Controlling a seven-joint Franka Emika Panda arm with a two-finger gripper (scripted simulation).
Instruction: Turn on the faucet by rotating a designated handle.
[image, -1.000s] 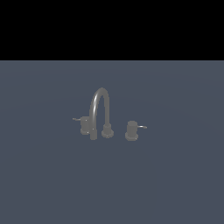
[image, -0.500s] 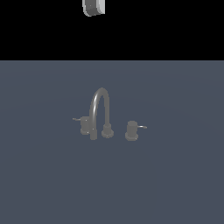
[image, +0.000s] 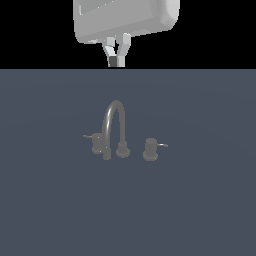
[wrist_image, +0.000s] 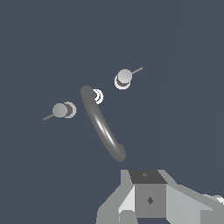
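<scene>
The faucet (image: 114, 125) is a small dark grey tap set with an arched spout on a round base, standing on the grey-blue floor. The handle (image: 150, 149) is the stubby knob at the exterior view's right, and its thin pale rod points right. The twin knob (image: 97, 145) stands at the left with its rod pointing left. My gripper (image: 116, 61) hangs high above and in front of the faucet, with its fingers together and nothing held. The wrist view looks down on the spout (wrist_image: 103, 124), the handle (wrist_image: 124, 78), the twin knob (wrist_image: 61, 110) and my gripper (wrist_image: 148, 192).
The flat grey-blue floor (image: 200, 210) spreads around the faucet on all sides. Nothing else stands on it.
My gripper has come down into the exterior view from the top edge and now fills the upper middle. The faucet and both knobs have not moved.
</scene>
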